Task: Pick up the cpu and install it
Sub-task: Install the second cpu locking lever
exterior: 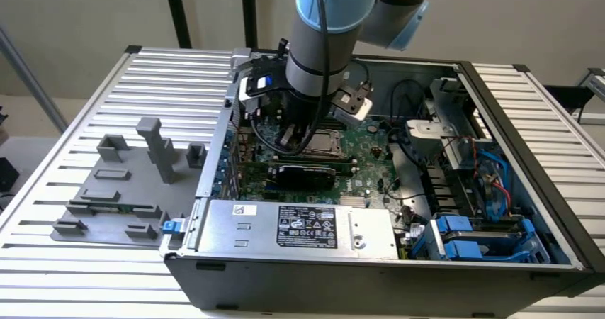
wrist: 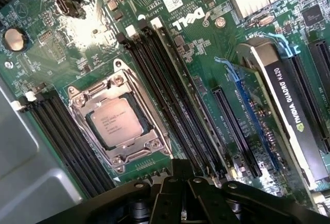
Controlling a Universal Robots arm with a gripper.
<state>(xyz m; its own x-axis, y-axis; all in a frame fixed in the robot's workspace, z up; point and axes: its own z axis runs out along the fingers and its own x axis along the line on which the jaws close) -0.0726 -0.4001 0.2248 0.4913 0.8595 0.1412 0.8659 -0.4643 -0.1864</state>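
The cpu (wrist: 116, 122), a flat square chip with a silver-grey top, lies inside the motherboard socket (wrist: 77, 100), with the socket's silver metal frame around it. In the exterior view the cpu (exterior: 326, 143) sits in the middle of the green board inside the open computer case (exterior: 529, 156). My gripper (wrist: 181, 170) hangs above the board a little to one side of the socket, shut with nothing in it. In the exterior view the gripper (exterior: 304, 131) is low over the board, just to the left of the cpu.
Black memory slots (wrist: 170, 95) run along both sides of the socket. A graphics card (wrist: 294, 115) stands upright nearby. A power supply (exterior: 293, 227) and blue drive bays (exterior: 482, 237) fill the case front. A grey fixture plate with blocks (exterior: 123, 184) lies outside on the slatted table.
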